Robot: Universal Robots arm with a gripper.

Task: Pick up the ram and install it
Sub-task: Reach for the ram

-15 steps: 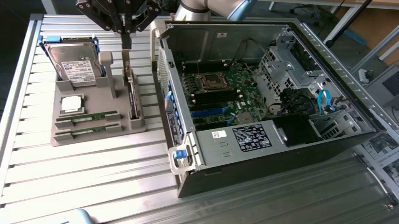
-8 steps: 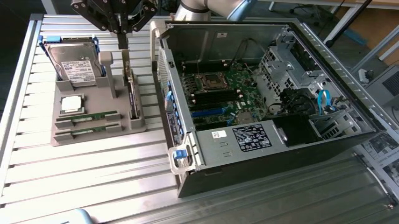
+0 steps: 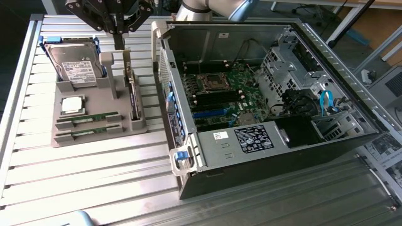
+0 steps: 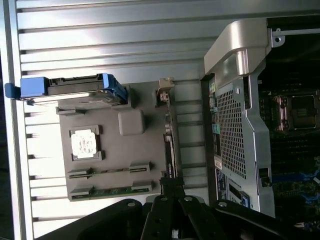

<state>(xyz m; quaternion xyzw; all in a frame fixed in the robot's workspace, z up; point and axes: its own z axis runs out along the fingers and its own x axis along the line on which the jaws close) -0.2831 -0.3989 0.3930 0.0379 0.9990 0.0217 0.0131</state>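
Silver slats make up the table [image 3: 94, 188], and it runs wide and bare on the near side, with lots of open room there. A grey holder [image 3: 100, 103] sits toward the exterior view's left. A thin strip of bare table lies between the holder and the table's left edge.

A big open computer case [image 3: 283, 165] fills the exterior view's right. Its green board [image 3: 220, 94] faces up inside. The gap between the holder's right edge and the case wall is small and tight. A blue handle [image 3: 180, 157] sticks out at the near corner of the case.

Two ram sticks stand on their long edges in slots at the near edge of the holder: the far ram stick [image 3: 88, 117] and the near ram stick [image 3: 88, 133], side by side. I cannot tell which one is meant. A square silver chip [image 3: 72, 104] sits just past them. A hard drive [image 3: 75, 66] leans at the far end. A thin card [image 3: 133, 94] stands on its edge along the holder's right side.

The gripper [image 3: 119, 47] [image 4: 170, 181] hangs over the far part of the holder, close to the thin card. Its fingers are pressed together and hold nothing. It is well apart from both ram sticks.
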